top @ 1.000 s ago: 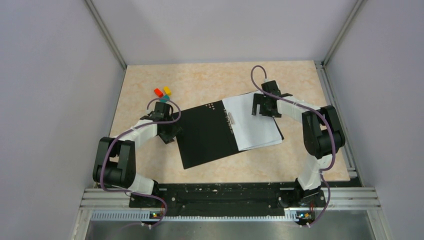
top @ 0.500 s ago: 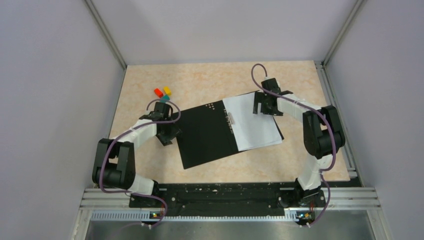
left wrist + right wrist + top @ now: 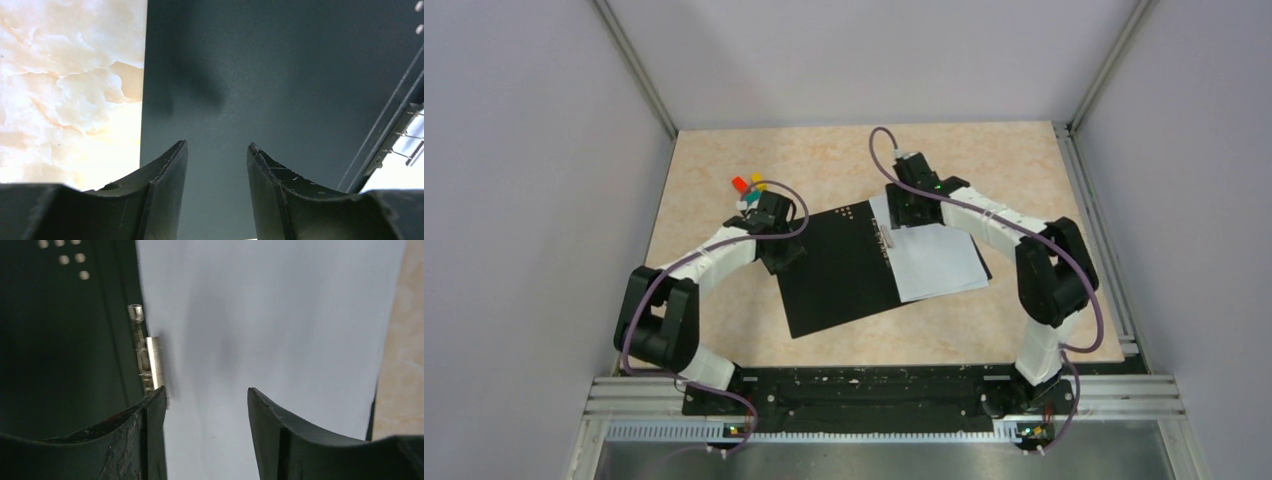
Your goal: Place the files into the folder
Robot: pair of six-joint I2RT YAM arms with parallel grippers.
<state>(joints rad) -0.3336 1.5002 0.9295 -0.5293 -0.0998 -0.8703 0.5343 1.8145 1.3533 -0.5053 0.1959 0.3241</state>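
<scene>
So, the left fingers (image 3: 165,185) sit part open over the black inside of the folder (image 3: 839,270), which lies open flat on the table (image 3: 824,160), gripping nothing. The right fingers (image 3: 272,430) hang apart too, empty, above the files (image 3: 280,315) on the folder's right half, beside the metal clip (image 3: 154,362).

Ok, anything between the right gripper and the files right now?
Nothing visible. The right gripper sits directly over the files, jaws apart, with bare white paper showing between its fingers. The metal clip lies just beside one finger.
</scene>
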